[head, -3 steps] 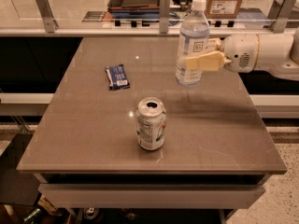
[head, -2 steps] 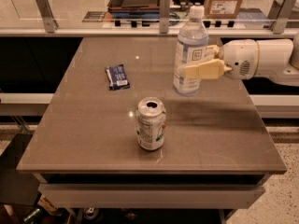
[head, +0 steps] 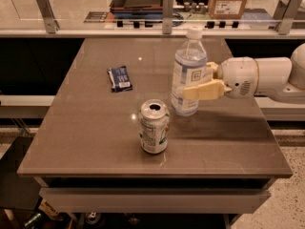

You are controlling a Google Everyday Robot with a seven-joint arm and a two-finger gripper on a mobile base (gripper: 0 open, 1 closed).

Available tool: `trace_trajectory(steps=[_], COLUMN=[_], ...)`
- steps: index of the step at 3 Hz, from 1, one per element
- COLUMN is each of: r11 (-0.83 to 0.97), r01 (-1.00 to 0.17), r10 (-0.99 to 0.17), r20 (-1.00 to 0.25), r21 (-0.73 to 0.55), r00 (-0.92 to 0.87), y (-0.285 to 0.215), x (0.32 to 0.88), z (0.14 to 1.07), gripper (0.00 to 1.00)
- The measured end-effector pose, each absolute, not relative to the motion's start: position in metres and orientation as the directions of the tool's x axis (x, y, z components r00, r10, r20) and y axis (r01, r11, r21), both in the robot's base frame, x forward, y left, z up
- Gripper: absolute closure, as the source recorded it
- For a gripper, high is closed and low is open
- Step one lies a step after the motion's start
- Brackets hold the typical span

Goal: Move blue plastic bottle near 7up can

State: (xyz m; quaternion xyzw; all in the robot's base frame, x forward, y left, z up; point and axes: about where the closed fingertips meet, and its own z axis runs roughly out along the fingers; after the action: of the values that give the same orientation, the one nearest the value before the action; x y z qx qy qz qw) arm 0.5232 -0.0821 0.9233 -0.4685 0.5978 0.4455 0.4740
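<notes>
The gripper (head: 194, 83) reaches in from the right and is clamped on the bottle (head: 188, 61) at its lower half, one finger (head: 202, 90) across the front and the other behind. A grip that low likely keeps the tall bottle upright and steady. Its base sits at or just above the table (head: 90, 128) - which, I cannot tell. The can (head: 154, 126) stands just ahead and left of the gripper, near the bottle but not touching, so the job looks almost done. A blue snack packet (head: 119, 78) lies further left, well apart - out of the way.
</notes>
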Motion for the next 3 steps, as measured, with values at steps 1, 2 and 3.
trace_trajectory(steps=[1, 2, 3], r11=[0.149, 0.136, 0.130], r01=[-0.986, -0.988, -0.985], r10=[-0.125, -0.111, -0.119], r20=[-0.987, -0.990, -0.985], r21=[0.078, 0.076, 0.110], r00=[-0.097, -0.091, -0.126], y=[-0.075, -0.070, -0.066], x=[0.514, 0.507, 0.502], z=[0.915, 0.914, 0.915], gripper=[1.00, 1.00, 1.00])
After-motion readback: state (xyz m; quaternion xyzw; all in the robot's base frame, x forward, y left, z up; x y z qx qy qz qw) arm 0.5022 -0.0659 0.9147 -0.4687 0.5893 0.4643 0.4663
